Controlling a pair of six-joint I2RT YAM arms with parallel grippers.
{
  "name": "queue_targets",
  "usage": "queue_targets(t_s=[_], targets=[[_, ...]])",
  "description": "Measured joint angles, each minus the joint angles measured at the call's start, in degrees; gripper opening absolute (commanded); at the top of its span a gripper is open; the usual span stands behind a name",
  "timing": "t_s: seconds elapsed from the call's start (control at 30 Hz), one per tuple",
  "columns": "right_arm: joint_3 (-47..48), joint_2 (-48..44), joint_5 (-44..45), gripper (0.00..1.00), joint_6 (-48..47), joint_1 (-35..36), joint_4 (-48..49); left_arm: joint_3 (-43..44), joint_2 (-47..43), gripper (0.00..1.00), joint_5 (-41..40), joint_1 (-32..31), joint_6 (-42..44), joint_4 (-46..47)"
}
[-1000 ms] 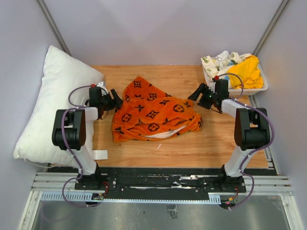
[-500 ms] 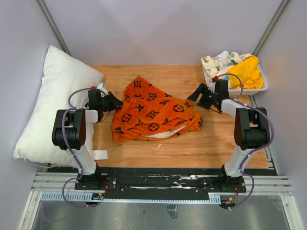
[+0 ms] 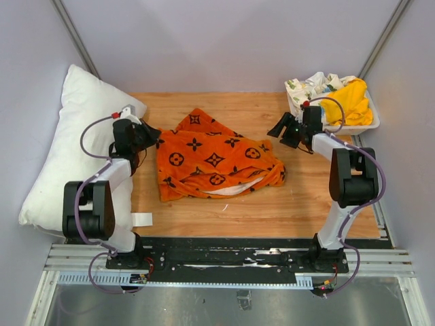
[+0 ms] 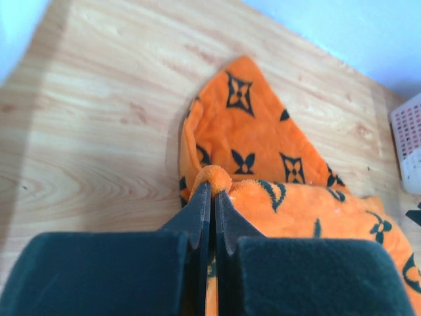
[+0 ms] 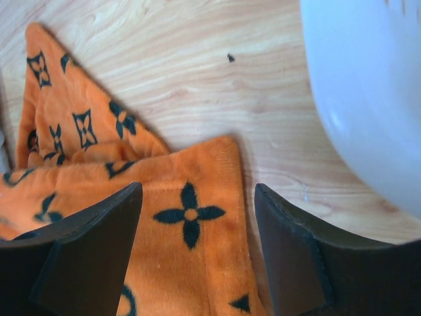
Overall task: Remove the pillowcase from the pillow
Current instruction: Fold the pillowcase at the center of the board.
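Table (image 3: 306, 207): we list bare wood along the near edge and right of the cloth.

Pillowcase (image 3: 217, 159): lies mid-table, crumpled flat. It is bright orange plush with black flower, diamond and circle motifs, and a white sliver shows at its near opening.

Left gripper (image 4: 212, 191): jaws closed, pinching a fold at the pillowcase's left edge.

Right gripper (image 5: 197, 191): jaws wide, empty, over the right corner. We cannot tell whether it touches.

Pillow (image 3: 71, 149): plain white and plump, out of the case, off the table's left edge against the wall.

Basket (image 3: 353, 128): at the far right corner, holding a yellow cloth (image 3: 350, 102) and a floral cloth (image 3: 309, 87). We note bare wood behind the pillowcase.
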Motion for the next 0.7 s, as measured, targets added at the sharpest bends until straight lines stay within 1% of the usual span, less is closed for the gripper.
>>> queue_targets(t_s=[0.03,0.13,0.27,0.4,0.57,0.63,0.7], targets=[[1.1,0.6,1.0,0.64,-0.2,0.2,-0.5,0.0,-2.1,0.0,-1.5,0.0,0.4,-0.6],[3.9,2.2,4.1,0.63,-0.7,1.8,-2.7,0.0,-5.6,0.0,-4.3,0.0,1.4,-1.8],[6.6,4.3,7.9,0.63,-2.6,5.1,-5.4,-0.3,-5.8,0.0,-6.0,0.0,2.1,-3.0],[7.3,6.3,10.0,0.58,-4.2,7.8,-6.8,-0.8,-5.5,0.0,-6.6,0.0,2.4,-4.7],[8.0,8.7,11.0,0.47,-5.1,8.2,-6.6,-0.8,-4.9,0.0,-6.5,0.0,2.4,-5.3],[8.1,8.9,11.1,0.38,-5.2,8.2,-6.3,-0.8,-4.9,0.0,-6.5,0.0,2.4,-5.3],[8.1,9.1,11.3,0.25,-5.5,8.2,-6.2,-0.8,-4.8,0.0,-6.5,0.0,2.6,-5.3]])
